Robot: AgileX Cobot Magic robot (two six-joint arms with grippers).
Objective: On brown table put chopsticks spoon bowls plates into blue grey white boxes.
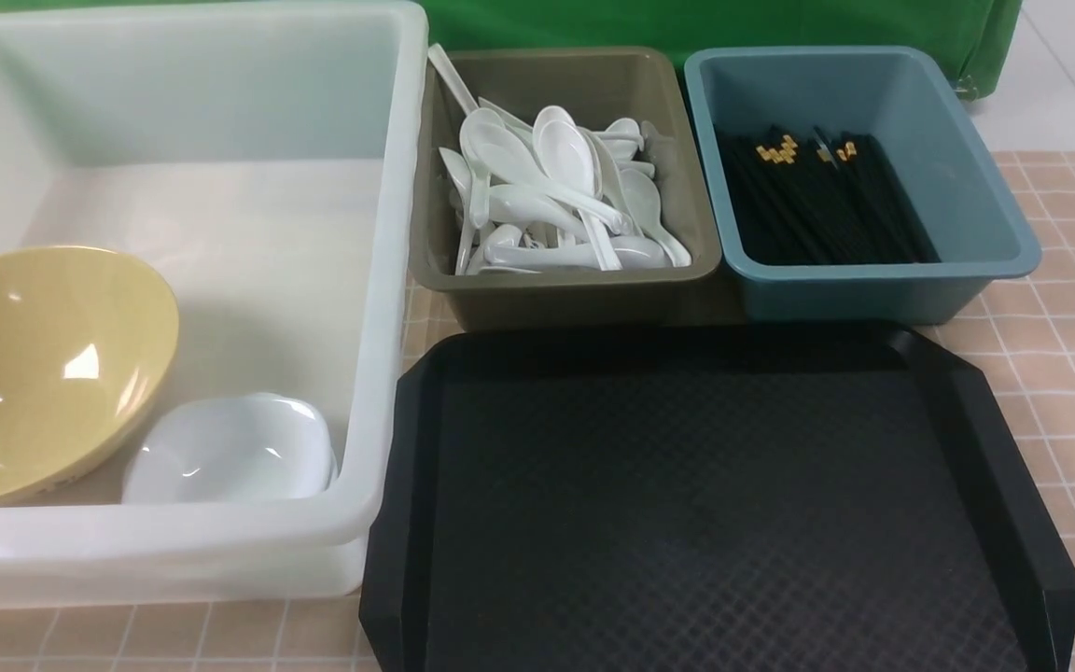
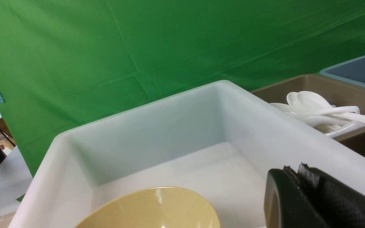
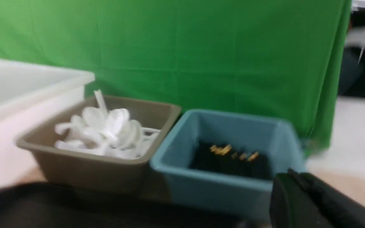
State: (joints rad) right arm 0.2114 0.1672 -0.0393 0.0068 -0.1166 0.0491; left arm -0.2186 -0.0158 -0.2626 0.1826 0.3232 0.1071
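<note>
Left gripper (image 2: pixel 296 177): fingers pressed together, nothing between them; it is held up on the near side of the white tub (image 1: pixel 388 280). Yellow bowl (image 1: pixel 43 373) lies tilted in the tub's near left corner, beside and below the gripper. White dishes (image 1: pixel 234 448) rest in the tub just right of the bowl, touching its rim; how many are stacked I cannot tell.

Right gripper (image 3: pixel 291 190): closed, empty; view blurred. It is on the near side of the teal bin (image 1: pixel 967 215), apart from it.

Chopsticks (image 1: pixel 817 201) lie bundled in the teal bin. Spoons (image 1: pixel 547 196) are heaped in the olive bin (image 1: pixel 575 289), between tub and teal bin. Black tray (image 1: pixel 705 504) sits bare in front of both bins on the brown table (image 1: pixel 1069 317).
</note>
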